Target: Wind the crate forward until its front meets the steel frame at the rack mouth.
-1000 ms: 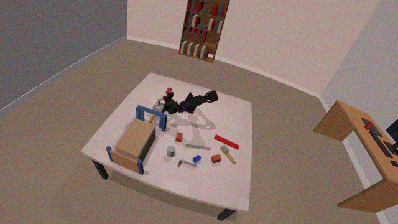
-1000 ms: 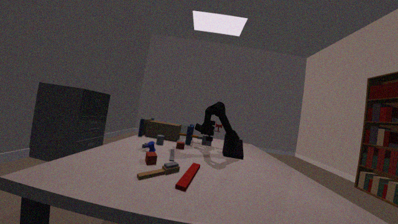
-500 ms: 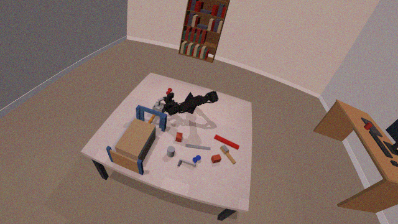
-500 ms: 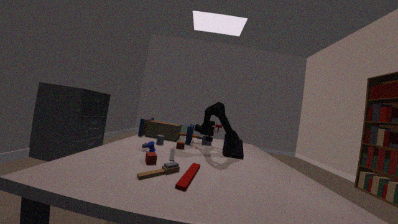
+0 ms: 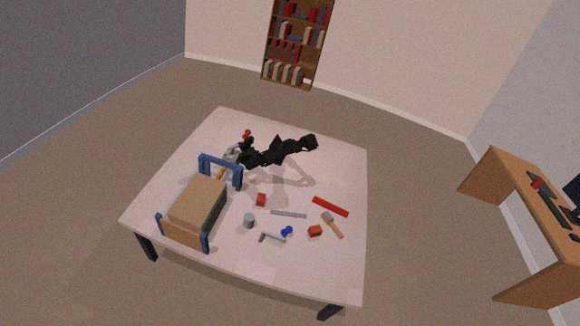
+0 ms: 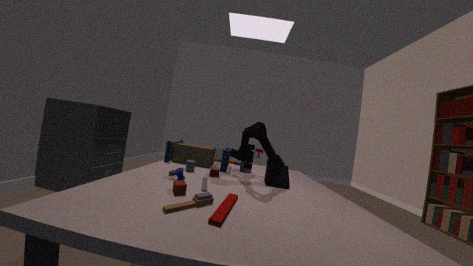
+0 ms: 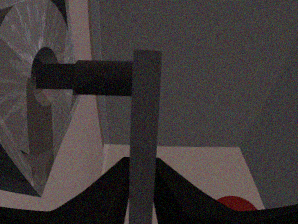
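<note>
My gripper is shut on the grey arm of the winch handle, whose red knob sticks out beyond the fingers. The handle's dark key points at the winch. In the wrist view the key tip overlaps the round hole; I cannot tell whether it is inside. The tan crate sits flat in the cubby. An orange strap runs from it through the blue steel frame. A gap shows between crate and frame.
On the bench lie a blue-knobbed crank, a grey cylinder, a grey bar, a red bar, a hammer and two red blocks. The nearer block is beside the hammer.
</note>
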Tool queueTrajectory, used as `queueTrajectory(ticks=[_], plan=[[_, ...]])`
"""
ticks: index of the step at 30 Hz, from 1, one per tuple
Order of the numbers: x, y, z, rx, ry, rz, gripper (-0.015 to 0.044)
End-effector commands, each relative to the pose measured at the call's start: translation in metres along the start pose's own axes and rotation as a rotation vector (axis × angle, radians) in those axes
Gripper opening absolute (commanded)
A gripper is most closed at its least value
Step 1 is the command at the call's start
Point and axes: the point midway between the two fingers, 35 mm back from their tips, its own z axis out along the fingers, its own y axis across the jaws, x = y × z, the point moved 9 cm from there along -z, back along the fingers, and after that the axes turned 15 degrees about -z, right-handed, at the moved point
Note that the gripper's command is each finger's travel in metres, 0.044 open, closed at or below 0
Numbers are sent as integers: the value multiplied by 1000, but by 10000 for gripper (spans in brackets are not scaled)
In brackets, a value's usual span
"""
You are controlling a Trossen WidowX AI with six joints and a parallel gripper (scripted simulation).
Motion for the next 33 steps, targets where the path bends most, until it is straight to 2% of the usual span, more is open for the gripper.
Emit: queueTrajectory(ticks=[1, 33], plan=[[-2, 1, 0, 7, 2, 7, 0], [-3, 6, 2, -1, 6, 1, 0]])
